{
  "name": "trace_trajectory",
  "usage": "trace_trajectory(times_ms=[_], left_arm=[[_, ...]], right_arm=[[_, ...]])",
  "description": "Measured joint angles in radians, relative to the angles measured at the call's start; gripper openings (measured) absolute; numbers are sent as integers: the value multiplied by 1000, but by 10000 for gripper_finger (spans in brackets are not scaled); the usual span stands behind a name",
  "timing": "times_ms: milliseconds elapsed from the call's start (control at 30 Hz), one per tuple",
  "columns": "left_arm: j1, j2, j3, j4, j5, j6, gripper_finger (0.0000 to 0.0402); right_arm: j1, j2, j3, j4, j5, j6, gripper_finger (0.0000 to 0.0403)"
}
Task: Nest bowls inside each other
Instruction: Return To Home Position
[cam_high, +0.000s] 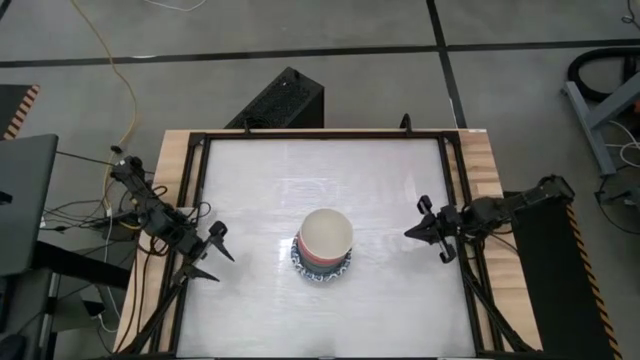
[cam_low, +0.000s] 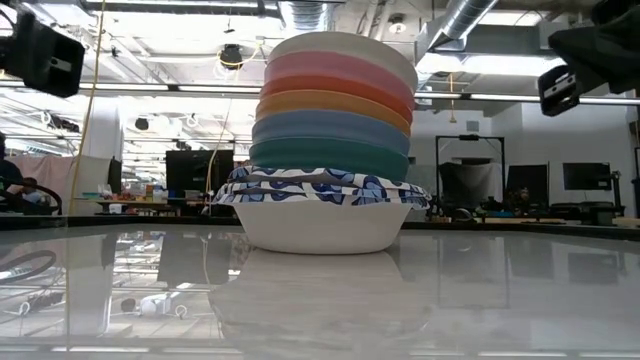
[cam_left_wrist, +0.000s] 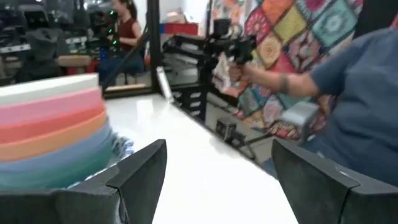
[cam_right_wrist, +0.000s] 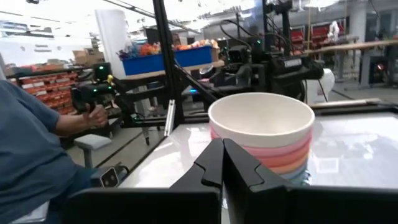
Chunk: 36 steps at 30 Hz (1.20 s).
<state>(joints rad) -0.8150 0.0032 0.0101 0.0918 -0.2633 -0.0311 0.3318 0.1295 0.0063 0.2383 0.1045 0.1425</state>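
The bowls (cam_high: 324, 244) stand nested in one stack near the middle of the table. A cream bowl (cam_low: 345, 45) is on top, with pink, red, orange, blue and green ones below it. At the bottom are white bowls with blue patterned rims (cam_low: 322, 192). The lowest bowl's base rests on the table. My left gripper (cam_high: 212, 253) stands open at the table's left edge, apart from the stack (cam_left_wrist: 53, 134). At the right edge my right gripper (cam_high: 428, 230) is shut and empty, pointing toward the stack (cam_right_wrist: 264, 134).
A black frame (cam_high: 455, 190) runs around the white tabletop. A black box (cam_high: 280, 100) lies beyond the far edge. A person in a blue sleeve (cam_left_wrist: 348, 93) holds a handle device beside the table, also seen as a person (cam_right_wrist: 37, 143) in the right wrist view.
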Motion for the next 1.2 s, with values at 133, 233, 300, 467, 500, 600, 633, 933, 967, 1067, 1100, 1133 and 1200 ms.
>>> trace_trajectory(times_ms=[133, 233, 300, 467, 500, 600, 633, 933, 967, 1067, 1100, 1133, 1200], left_arm=[[19, 2, 0, -22, 1, 20, 279], [36, 0, -1, -22, 26, 26, 279], [47, 0, -1, -23, 42, 18, 279], [62, 0, -2, -29, 52, 41, 279], [63, 0, -2, -29, 44, 61, 279], [64, 0, -2, -25, 16, 131, 279], [64, 0, -2, -21, 9, 135, 279], [64, 10, -3, -19, -13, 73, 279], [64, 10, -3, -15, -13, 78, 279], [64, 10, -3, 42, -13, 123, 279], [64, 9, -3, 69, -13, 136, 279], [64, 9, -3, 88, -13, 152, 279], [64, 9, -3, 110, -5, 181, 279]], right_arm=[[-23, 0, 0, -12, 1, 14, 22], [-28, 0, 0, -30, 1, 14, 22], [-28, 0, 0, -31, 1, 12, 22], [-28, 0, 0, -31, 1, -40, 22], [-28, 0, 0, -31, 1, -46, 22], [-28, 0, -1, -33, 1, -65, 22], [-28, 0, -1, -32, 1, -65, 22], [-25, 1, -1, -104, 2, -61, 22], [-25, 1, -1, -122, 5, -61, 22], [-25, 1, -1, -138, 18, -61, 22], [-25, 1, -1, -135, 24, -62, 22], [-25, 1, -1, -133, 26, -62, 22], [-26, 1, -1, -134, 27, -65, 22]])
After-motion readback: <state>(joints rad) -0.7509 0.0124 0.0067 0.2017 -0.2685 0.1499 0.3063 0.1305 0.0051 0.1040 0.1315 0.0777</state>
